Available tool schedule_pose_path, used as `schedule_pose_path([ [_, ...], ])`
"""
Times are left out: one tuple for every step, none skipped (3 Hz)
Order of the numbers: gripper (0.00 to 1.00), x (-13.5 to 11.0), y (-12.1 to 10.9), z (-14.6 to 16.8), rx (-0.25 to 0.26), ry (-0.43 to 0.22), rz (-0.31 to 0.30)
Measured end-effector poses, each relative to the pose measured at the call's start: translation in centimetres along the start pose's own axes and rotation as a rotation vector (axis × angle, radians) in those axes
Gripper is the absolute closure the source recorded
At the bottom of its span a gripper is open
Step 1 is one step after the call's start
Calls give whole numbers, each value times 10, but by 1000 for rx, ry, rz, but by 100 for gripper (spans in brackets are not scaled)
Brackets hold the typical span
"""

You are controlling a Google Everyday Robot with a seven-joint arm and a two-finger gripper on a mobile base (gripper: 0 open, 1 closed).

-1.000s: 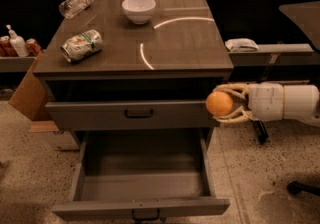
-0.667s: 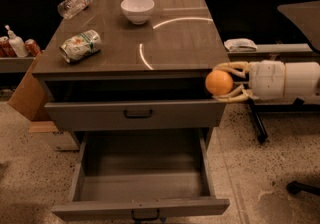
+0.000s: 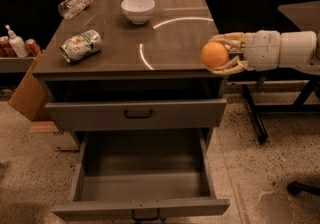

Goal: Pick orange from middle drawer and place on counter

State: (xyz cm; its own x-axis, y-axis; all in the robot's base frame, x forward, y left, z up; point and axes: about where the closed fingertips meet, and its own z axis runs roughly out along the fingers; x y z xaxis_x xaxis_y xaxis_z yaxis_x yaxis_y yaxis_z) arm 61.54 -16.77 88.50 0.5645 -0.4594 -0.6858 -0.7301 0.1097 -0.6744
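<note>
The orange (image 3: 214,54) is held in my gripper (image 3: 215,56), whose pale fingers (image 3: 227,40) curl around it from the right. The gripper is at the front right corner of the counter (image 3: 115,53), about level with its top, with the orange just over the edge. The white arm (image 3: 280,50) reaches in from the right. Below, the middle drawer (image 3: 142,188) is pulled out wide and its grey floor is bare. A closed drawer front (image 3: 137,114) with a black handle sits above it.
On the counter are a white bowl (image 3: 138,9) at the back, a crumpled can (image 3: 81,45) on its side at the left, and a clear plastic bottle (image 3: 76,3) lying at the back left. A cardboard box (image 3: 27,93) stands left of the cabinet, and a black stand leg (image 3: 255,118) to the right.
My gripper has risen with the orange, from beside the closed drawer front to the level of the counter top, and moved slightly left. The drawer has stayed open.
</note>
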Motion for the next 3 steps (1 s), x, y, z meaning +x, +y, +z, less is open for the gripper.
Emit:
schedule_pose_path([
  [100, 4, -23, 22, -18, -30, 67],
  [100, 9, -41, 48, -51, -70, 158],
  [100, 17, -52, 73, -84, -85, 237],
])
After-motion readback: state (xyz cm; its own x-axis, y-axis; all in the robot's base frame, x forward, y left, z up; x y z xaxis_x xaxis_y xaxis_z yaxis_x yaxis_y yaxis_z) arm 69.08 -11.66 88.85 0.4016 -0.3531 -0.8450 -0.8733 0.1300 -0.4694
